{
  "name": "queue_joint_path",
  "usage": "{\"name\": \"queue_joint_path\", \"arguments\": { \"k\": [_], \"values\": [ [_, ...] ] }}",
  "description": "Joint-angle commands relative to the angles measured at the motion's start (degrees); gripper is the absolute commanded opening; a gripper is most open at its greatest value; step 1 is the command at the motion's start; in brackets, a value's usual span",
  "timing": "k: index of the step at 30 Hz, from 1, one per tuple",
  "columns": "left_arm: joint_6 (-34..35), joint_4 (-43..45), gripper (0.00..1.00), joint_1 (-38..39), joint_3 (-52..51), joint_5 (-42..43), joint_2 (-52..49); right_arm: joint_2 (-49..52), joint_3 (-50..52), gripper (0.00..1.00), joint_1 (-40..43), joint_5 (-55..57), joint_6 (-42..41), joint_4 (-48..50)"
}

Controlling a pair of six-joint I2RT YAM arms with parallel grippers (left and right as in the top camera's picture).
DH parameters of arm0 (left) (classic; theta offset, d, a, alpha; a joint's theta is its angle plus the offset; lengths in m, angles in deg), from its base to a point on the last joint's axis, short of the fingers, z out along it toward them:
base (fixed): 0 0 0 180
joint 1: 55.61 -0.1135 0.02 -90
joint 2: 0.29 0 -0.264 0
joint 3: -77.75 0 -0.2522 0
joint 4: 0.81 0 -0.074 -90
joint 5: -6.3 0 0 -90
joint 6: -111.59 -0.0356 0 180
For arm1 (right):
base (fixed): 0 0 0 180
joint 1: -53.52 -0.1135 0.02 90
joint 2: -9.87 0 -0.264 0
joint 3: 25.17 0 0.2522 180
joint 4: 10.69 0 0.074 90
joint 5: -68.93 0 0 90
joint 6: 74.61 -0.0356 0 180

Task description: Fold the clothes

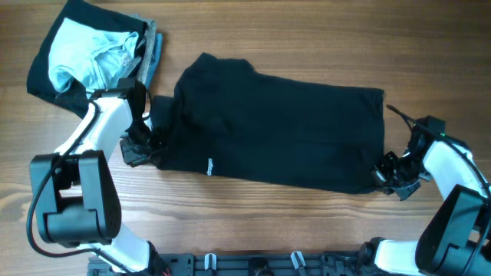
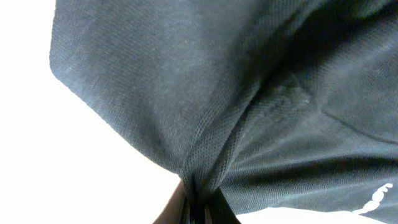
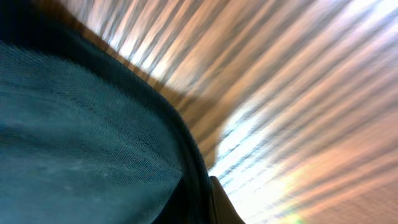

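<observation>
A large black garment [image 1: 276, 130] lies spread across the wooden table, with a small white logo [image 1: 209, 165] near its front edge. My left gripper [image 1: 146, 146] is shut on the garment's left edge; in the left wrist view the fabric [image 2: 205, 106] bunches into the jaws [image 2: 198, 202]. My right gripper [image 1: 386, 172] is shut on the garment's front right corner; in the right wrist view the cloth [image 3: 87, 137] fills the left side and its edge runs into the jaws [image 3: 208, 199].
A pile of other clothes [image 1: 92, 54], pale blue, grey and black, lies at the back left corner. Bare wooden table [image 1: 307, 38] surrounds the garment. The arm bases stand at the front edge.
</observation>
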Motion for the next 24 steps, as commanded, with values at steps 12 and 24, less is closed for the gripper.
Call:
{"name": "queue_joint_path", "arguments": {
  "k": [12,24],
  "values": [
    [3.43,-11.80,0.44,0.07,-2.78,2.58,7.28,-1.14,-10.45,0.57,1.03,5.75,3.72,-3.98],
    [-17.20,25.86,0.63,9.03,16.26,15.52,3.61,-6.21,-24.74,0.65,0.79,-16.57,14.10,0.31]
  ]
}}
